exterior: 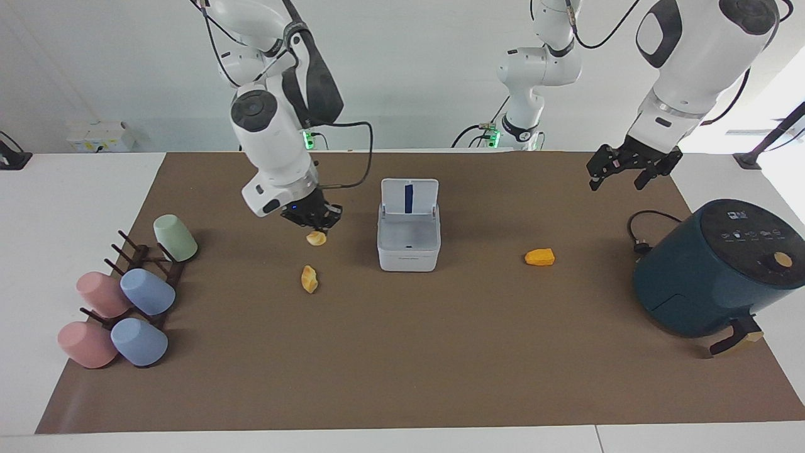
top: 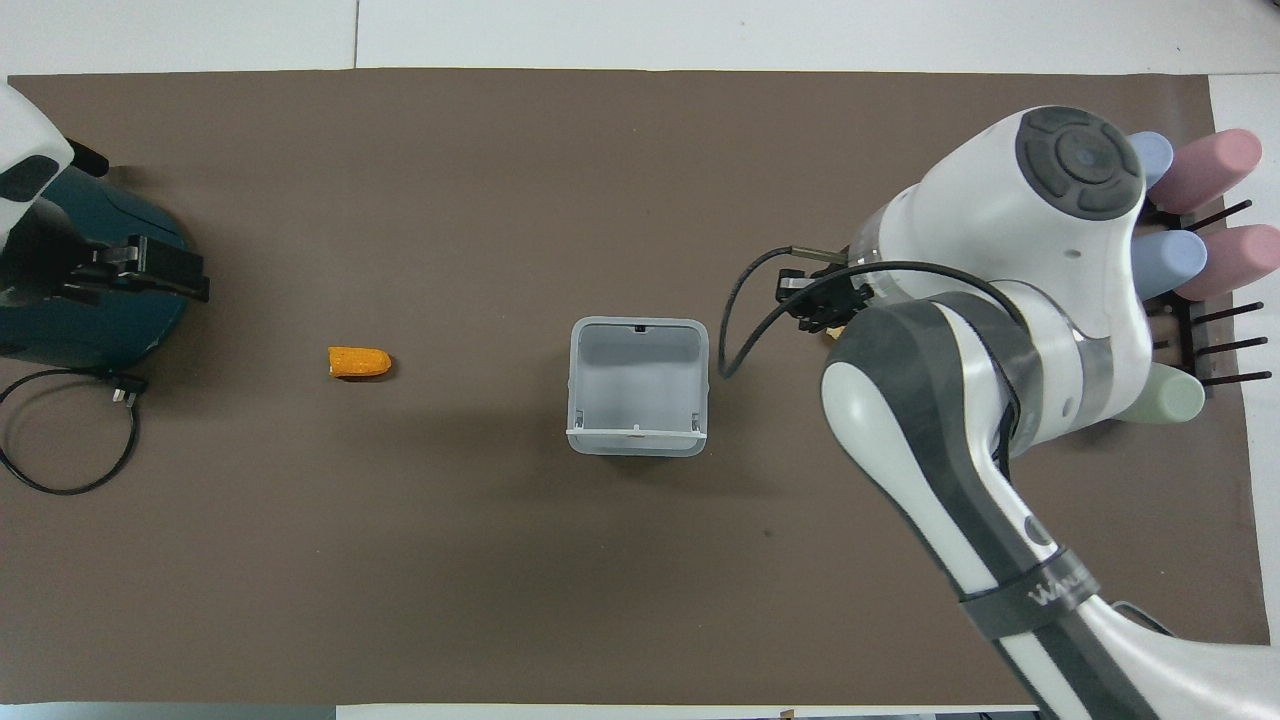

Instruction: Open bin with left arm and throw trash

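You have the right gripper (exterior: pixel 316 225) up in the air left of centre in the facing view, its fingertips pinched on a pale yellow scrap (exterior: pixel 316 238) that hangs just under them, clear of the brown mat (exterior: pixel 402 352). It is over the mat between the cup rack and the bin, close to the bin's side. In the overhead view that arm fills the right half of the frame and hides most of what it carries.

The white bin (exterior: pixel 408 242) sits at mid-frame in both views with its hinged lid (exterior: pixel 409 197) standing upright at the edge nearer the robots, the blue strip on its underside facing the camera. From overhead you can look straight into the bin (top: pixel 638 400).

A second pale scrap (exterior: pixel 309 279) lies on the mat below the held one in the facing view, farther from the robots than it appears to hang. The orange wedge (exterior: pixel 540 257) lies on the mat right of the bin in the facing view, at centre-left in the overhead view (top: pixel 359 362).

Your left gripper (exterior: pixel 631 173) hangs at upper right of the facing view with its jaws spread and nothing between them, over the mat's edge near the dark teal air fryer (exterior: pixel 717 270), whose black cord loops beside it.

Pastel cups (exterior: pixel 119 302) rest on a dark rack at the lower left of the facing view.
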Robot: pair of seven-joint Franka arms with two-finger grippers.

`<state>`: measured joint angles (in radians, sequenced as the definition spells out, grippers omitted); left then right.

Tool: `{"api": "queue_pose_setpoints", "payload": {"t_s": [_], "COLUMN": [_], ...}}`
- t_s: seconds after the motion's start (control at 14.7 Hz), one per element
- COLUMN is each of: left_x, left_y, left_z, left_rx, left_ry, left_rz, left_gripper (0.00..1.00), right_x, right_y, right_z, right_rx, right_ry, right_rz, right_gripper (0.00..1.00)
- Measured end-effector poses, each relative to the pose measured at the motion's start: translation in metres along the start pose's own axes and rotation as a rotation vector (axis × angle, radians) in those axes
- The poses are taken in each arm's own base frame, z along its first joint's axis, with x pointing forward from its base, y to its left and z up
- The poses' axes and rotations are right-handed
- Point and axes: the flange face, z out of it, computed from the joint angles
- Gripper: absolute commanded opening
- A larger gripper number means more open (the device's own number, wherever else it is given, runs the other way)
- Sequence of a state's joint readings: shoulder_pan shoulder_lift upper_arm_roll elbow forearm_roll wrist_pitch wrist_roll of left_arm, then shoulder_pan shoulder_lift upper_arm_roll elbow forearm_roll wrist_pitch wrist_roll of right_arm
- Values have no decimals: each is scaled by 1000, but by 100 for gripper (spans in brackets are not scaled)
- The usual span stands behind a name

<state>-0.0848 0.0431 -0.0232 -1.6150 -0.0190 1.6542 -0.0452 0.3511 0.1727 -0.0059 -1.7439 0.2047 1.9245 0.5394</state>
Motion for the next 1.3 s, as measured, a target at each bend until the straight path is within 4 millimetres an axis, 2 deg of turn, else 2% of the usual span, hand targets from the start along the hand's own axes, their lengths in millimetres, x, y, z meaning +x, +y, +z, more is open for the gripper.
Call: {"api": "queue_pose_setpoints", "payload": {"t_s": [0.14, 0.27, 0.34, 0.41, 0.55, 0.61, 0.75, 0.89, 1.09, 1.3], "left_x": [19, 37, 41, 41, 35, 30, 17, 5, -12, -25], "left_y": [1, 5, 8, 13, 25, 30, 37, 43, 39, 38], "left_z": [30, 69, 92, 116, 158, 177, 211, 239, 271, 288], "left_rx": [-1, -2, -3, -3, -2, -2, -1, -2, 0, 3], "left_ry": [-8, -16, -20, -24, -22, -20, -17, -1, 0, -25], "left_rz": [2, 8, 12, 19, 39, 45, 48, 48, 40, 23], "left_gripper": [100, 100, 100, 100, 100, 100, 100, 100, 100, 100], "right_x": [-19, -39, -49, -58, -70, -74, -82, -85, -81, -50], "right_y": [-41, -84, -101, -111, -115, -114, -110, -109, -107, -85], "right_z": [5, 19, 27, 36, 55, 64, 74, 72, 64, 46], "right_rx": [91, 166, 188, 204, 232, 238, 237, 239, 245, 209], "right_ry": [-20, 4, 13, 7, -24, -39, -58, -61, -44, 69], "right_rz": [137, 245, 283, 309, 348, 363, 386, 420, 418, 280], "right_gripper": [0, 3, 7, 18, 37, 60, 74, 74, 75, 77]}}
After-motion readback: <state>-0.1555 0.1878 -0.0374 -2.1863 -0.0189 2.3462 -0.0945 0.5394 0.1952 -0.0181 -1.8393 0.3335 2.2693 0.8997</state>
